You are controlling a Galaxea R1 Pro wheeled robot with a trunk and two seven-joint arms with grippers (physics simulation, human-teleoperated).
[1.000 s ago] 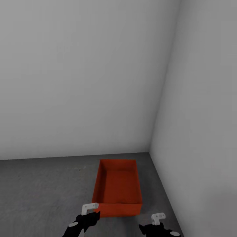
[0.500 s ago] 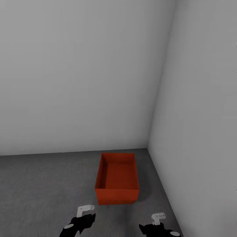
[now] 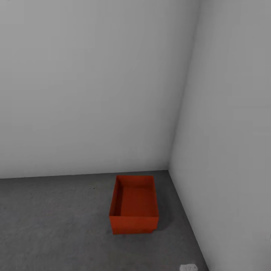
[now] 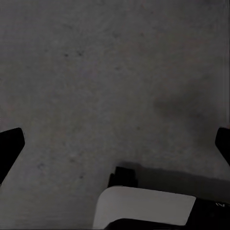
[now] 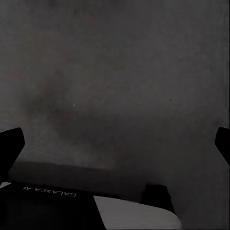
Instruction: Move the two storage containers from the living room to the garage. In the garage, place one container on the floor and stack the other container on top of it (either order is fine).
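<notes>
One orange-red storage container (image 3: 134,205) stands open-topped and empty on the garage's dark grey concrete floor (image 3: 56,222), in the corner where two pale grey walls meet. In the left wrist view my left gripper (image 4: 115,143) is open, its dark fingertips (image 4: 9,148) far apart over bare concrete with nothing between them. In the right wrist view my right gripper (image 5: 115,143) is open too, its fingertips (image 5: 10,146) spread wide over shadowed concrete. A small white part of the right arm (image 3: 188,268) peeks in at the head view's lower edge, well short of the container.
The back wall (image 3: 90,86) runs just behind the container and the side wall (image 3: 229,150) is close on its right. Open concrete stretches to the left and in front of the container.
My left gripper has dropped back out of the head view's lower edge, and the right one almost has. The container now looks farther off than a second ago; since half a second ago it has stayed put.
</notes>
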